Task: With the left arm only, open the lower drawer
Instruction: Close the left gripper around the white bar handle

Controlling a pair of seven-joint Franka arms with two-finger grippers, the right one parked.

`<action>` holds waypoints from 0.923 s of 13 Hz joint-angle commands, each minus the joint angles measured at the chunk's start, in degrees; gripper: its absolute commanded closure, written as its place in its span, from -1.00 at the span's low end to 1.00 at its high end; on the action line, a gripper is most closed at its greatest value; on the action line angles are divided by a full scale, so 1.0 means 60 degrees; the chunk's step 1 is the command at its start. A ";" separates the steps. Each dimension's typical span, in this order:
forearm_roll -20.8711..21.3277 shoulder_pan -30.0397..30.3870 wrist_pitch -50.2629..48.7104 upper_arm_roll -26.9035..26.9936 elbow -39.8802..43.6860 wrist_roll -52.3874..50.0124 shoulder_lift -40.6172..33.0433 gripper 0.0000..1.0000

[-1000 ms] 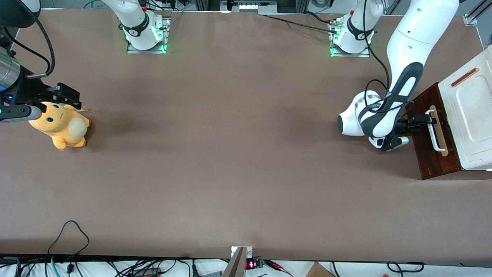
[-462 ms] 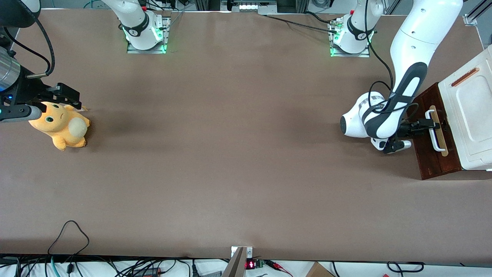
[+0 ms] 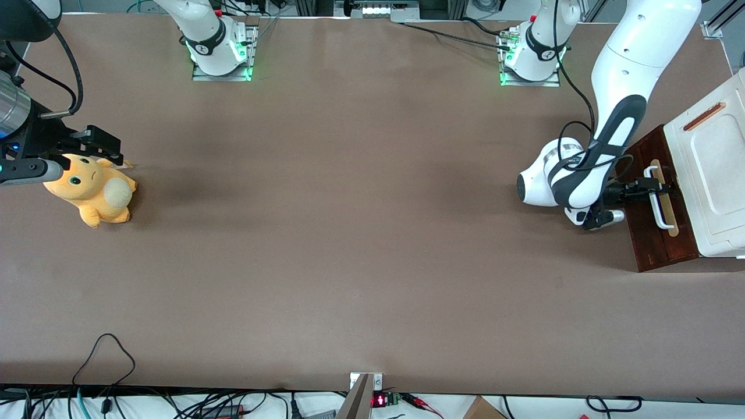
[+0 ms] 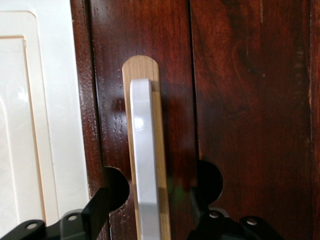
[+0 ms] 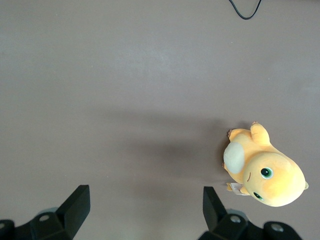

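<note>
Front view: the left arm point(image 3: 617, 93) has its gripper point(image 3: 656, 187) at the lower drawer point(image 3: 655, 244), straddling the white bar handle point(image 3: 660, 206); next, I judge, close and pull.

Wrist view: 2 fingers point(image 4: 102, 197) spread wide, the glossy rounded handle between them over pale wood, on polished dark grain.

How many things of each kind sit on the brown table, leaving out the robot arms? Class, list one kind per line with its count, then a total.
Cabinets with drawers: 1, the white cabinet whose lower drawer has a white bar handle, with the left arm's hand open around it.
Plush toys: 1, an orange plush animal toward the parked arm's end.
Total: 2
</note>
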 commanded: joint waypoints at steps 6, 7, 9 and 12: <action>0.0291 0.0136 -0.0160 -0.0004 -0.0044 -0.0130 0.0105 0.20; 0.0291 0.0136 -0.0160 -0.0004 -0.0044 -0.0130 0.0105 0.20; 0.0291 0.0136 -0.0145 0.0011 -0.0044 -0.0130 0.0105 0.30; 0.0291 0.0136 -0.0145 0.0011 -0.0030 -0.0130 0.0091 0.62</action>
